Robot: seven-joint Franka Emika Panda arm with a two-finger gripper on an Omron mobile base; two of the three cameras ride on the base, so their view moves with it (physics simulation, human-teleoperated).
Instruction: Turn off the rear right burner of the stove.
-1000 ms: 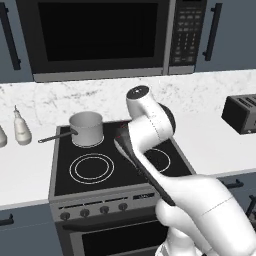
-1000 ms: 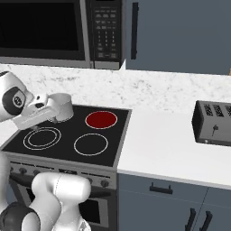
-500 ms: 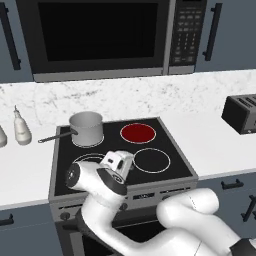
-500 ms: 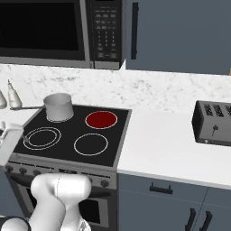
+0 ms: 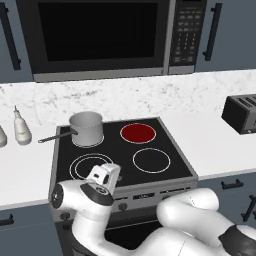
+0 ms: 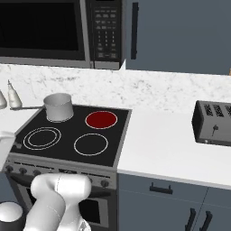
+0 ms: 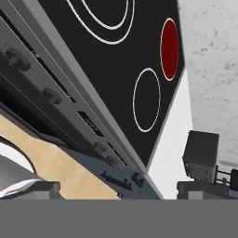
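A: Nearest thing first: where are the jaws?

B: In the left base view the gripper (image 5: 105,176) sits low in the frame, just left of centre, over the front edge of the stove (image 5: 172,160). The jaws are released, not clenched; the fingers are visible wide apart at the bottom of the hand view.

A: And the knobs?

B: A row of small dark knobs (image 7: 51,96) runs diagonally across the steel-grey front panel in the hand view, from upper left toward lower centre. I judge them stiff, rigid dials: pinch one across its rim and twist. Which one governs the burner I cannot read.

A: Beyond that?

B: The rear right burner (image 5: 138,133) glows red near the centre of the left base view, just right of the pot (image 5: 86,128). Further back, a microwave (image 6: 54,27) fills the upper left of the right base view, and a toaster (image 6: 212,122) stands on the bench at right.
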